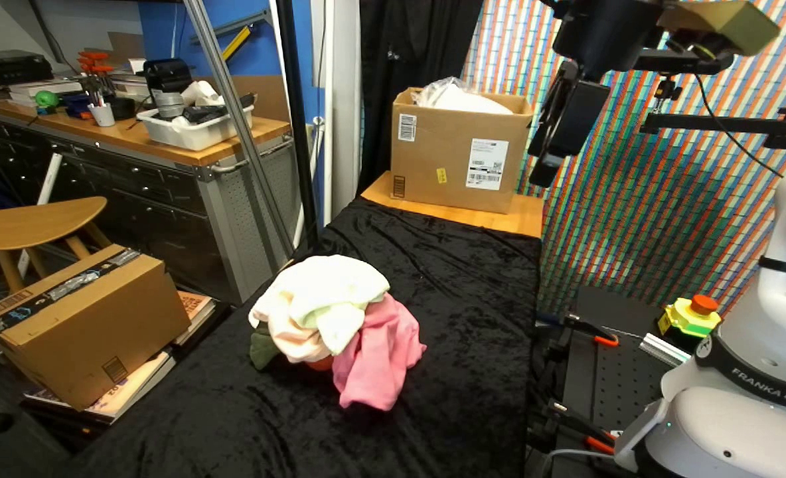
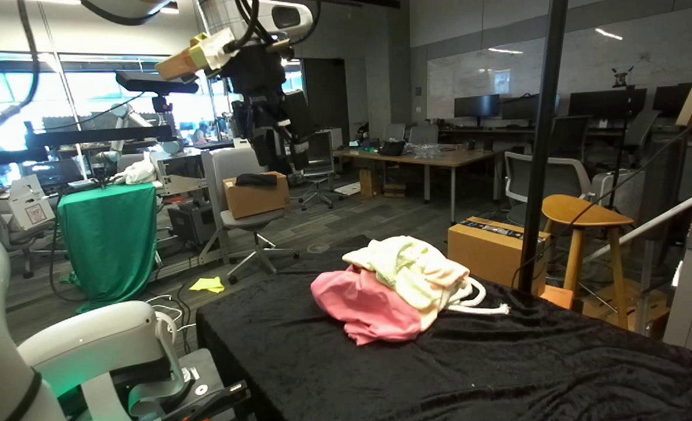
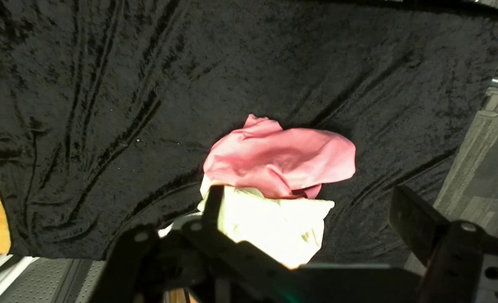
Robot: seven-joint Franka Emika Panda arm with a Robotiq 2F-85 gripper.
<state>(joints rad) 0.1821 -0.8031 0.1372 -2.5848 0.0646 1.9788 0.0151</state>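
Note:
A crumpled heap of cloth lies on the black velvet-covered table point(image 1: 459, 378). A pink cloth point(image 1: 380, 352) forms one side of it, also visible in an exterior view point(image 2: 369, 304) and the wrist view point(image 3: 278, 155). A cream and pale yellow cloth point(image 1: 326, 292) lies on top, overexposed in the wrist view point(image 3: 270, 223). A dark green piece point(image 1: 262, 348) and a bit of orange point(image 1: 321, 363) peek out below. A white cord point(image 2: 480, 305) trails from the heap. My gripper point(image 3: 308, 193) is open and empty, high above the table; it also shows in an exterior view point(image 2: 290, 165).
A cardboard box point(image 1: 453, 156) with plastic wrap stands at the table's end. Another box point(image 1: 87, 325) sits beside the table on books, near a wooden stool point(image 1: 34, 222). A black pole point(image 2: 536, 146) rises by the table edge. A red emergency button point(image 1: 704, 305) is near the arm base.

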